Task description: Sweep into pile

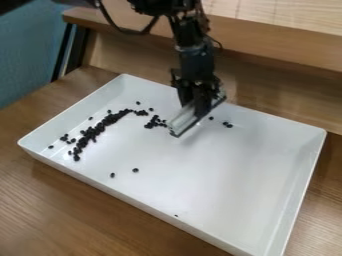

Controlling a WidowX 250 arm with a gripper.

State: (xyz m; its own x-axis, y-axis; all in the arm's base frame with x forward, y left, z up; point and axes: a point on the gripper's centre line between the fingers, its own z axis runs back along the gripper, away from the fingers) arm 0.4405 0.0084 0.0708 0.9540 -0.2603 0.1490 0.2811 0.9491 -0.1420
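- My arm (194,45) is cut off by the top edge of the view, and the near right corner of the white tray (227,180) is cut off by the bottom edge.
- The grip itself is dark and hard to make out; where the blade's lower edge meets the tray floor, I cannot tell if they touch.
- My gripper (198,97) hangs over the far part of the tray, closed together on a pale blade with a dark edge (183,121), which it holds tilted.
- The small black pieces (100,128) lie in the tray, most of them in one curved band at the left of the view.
- A small cluster (155,122) lies just beside the blade, on its left; I cannot tell if it is touching.
- Some single pieces are scattered to the right of the blade and toward the near rim.
- The tray stands on a wooden table (60,210).
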